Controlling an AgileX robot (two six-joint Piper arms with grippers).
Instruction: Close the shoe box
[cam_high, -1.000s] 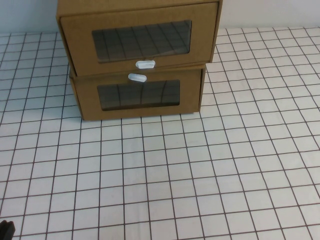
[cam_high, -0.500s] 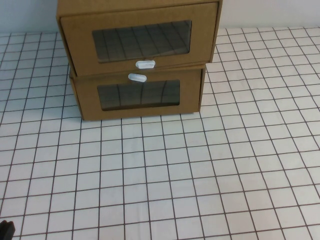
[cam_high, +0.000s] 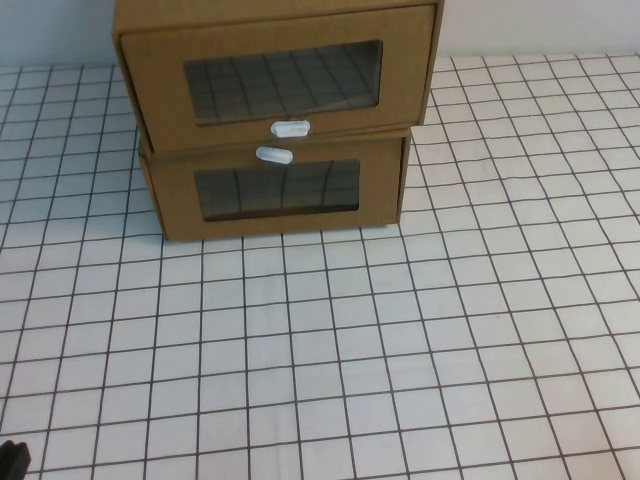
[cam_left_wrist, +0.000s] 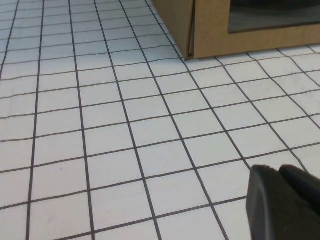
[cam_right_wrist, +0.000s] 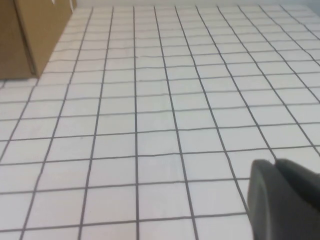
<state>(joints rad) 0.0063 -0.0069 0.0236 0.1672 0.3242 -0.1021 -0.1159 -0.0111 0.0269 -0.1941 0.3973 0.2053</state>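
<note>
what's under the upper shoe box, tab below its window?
The shoe box sits on a second cardboard box, tab above its window, resting on the gridded table. Contents behind both windows are unreadable. Left gripper stays at the near-left edge; right gripper hovers over bare table.

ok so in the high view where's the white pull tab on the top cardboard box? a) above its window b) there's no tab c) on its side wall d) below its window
d: on the upper shoe box the white pull tab sits just under the clear window, while the lower cardboard box has its tab above its window. The left gripper is at the table's near-left corner; the right gripper shows only in its wrist view.
</note>
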